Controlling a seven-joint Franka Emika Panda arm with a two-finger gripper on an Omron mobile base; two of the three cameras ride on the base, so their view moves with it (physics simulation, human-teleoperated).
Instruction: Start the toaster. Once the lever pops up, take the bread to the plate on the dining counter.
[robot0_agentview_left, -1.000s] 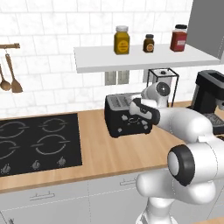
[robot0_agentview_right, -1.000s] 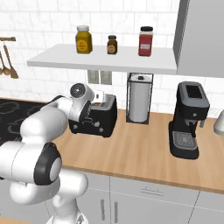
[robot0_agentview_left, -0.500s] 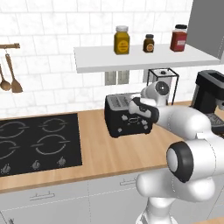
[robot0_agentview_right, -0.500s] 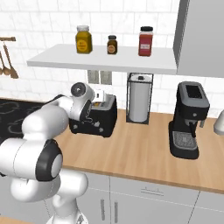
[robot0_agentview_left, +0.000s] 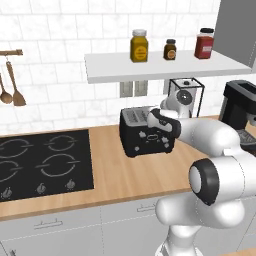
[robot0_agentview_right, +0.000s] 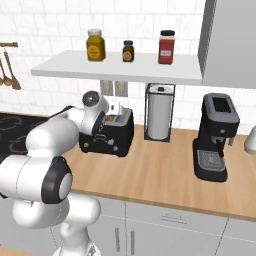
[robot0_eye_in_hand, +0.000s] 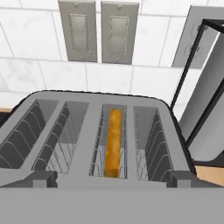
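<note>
Hob (robot0_agentview_left: 42, 165) at worktop (robot0_agentview_left: 130, 175) left end. Toaster (robot0_agentview_left: 145, 132) mid-worktop toward back wall, bread (robot0_eye_in_hand: 113, 142) on edge in third slot from left in hand view. Gripper (robot0_agentview_left: 161, 120) over toaster right part, jaws spread wide, holding nothing. Paper towel holder (robot0_agentview_right: 160, 112), then coffee machine (robot0_agentview_right: 216, 137) toward right end.

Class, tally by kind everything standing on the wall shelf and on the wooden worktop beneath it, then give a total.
Jars on the shelf: 3 (yellow jar, small dark jar, red jar)
Toaster: 1
Coffee machine: 1
Paper towel holder: 1
Total: 6
</note>
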